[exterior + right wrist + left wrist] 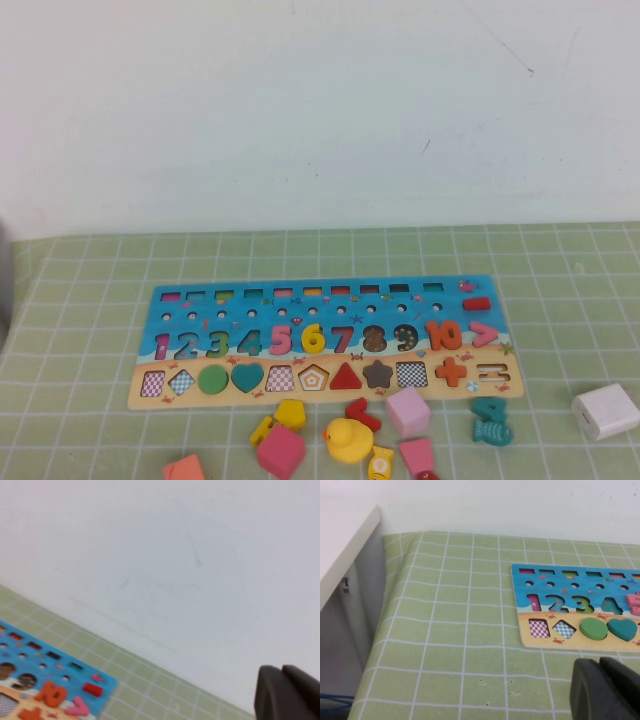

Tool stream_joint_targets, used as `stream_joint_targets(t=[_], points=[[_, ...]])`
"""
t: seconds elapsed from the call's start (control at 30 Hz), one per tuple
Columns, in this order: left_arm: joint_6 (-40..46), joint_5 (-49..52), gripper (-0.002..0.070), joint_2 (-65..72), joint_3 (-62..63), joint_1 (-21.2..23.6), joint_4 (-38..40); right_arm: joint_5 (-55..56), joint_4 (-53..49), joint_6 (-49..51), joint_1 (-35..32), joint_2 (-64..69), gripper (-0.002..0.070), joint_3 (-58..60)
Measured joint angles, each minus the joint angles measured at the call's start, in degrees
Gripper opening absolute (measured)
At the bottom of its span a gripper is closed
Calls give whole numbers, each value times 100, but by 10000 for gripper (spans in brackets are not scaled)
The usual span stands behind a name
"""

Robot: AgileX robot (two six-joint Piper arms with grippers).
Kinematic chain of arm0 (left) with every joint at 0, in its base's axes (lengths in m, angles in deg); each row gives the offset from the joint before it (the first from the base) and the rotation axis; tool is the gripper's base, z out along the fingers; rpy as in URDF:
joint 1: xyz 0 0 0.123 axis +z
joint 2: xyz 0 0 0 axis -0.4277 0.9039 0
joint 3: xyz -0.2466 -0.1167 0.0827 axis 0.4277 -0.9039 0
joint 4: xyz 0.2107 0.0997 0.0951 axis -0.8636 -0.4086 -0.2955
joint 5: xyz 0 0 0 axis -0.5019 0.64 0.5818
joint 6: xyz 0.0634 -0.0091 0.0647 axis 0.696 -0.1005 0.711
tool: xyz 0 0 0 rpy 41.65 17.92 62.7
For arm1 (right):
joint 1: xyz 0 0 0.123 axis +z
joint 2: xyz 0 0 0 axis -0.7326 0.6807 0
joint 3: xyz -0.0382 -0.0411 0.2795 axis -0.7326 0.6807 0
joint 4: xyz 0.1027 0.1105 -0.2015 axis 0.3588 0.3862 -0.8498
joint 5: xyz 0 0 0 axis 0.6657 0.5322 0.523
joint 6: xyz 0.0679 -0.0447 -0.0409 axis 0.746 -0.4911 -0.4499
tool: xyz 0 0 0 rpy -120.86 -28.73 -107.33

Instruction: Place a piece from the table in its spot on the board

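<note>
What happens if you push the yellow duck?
The yellow rubber duck looks rounded, so it probably wobbles or tips. It seems small, likely light. Both grippers are held back from the blue board.

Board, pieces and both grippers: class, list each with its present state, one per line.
Board: flat on the table.
Yellow 6: seated in its slot.
Duck: loose, off the board.
Left gripper: shut, empty, raised away from the board.
Right gripper: shut, empty, raised.

The piece [313, 338] sits in the board [200, 300], duck [346, 440] in front.
</note>
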Motion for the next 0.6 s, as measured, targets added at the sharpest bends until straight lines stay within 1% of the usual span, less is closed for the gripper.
stream_joint_targets(t=[0.17,0.27,0.6], points=[[0,0,-1,0,0,0,0,23,364,0,-809,-826,-1,666],[0,0,-1,0,0,0,0,27,584,0,-1144,-1108,-1,931],[0,0,-1,0,0,0,0,-28,921,0,-1248,-1255,-1,1237]])
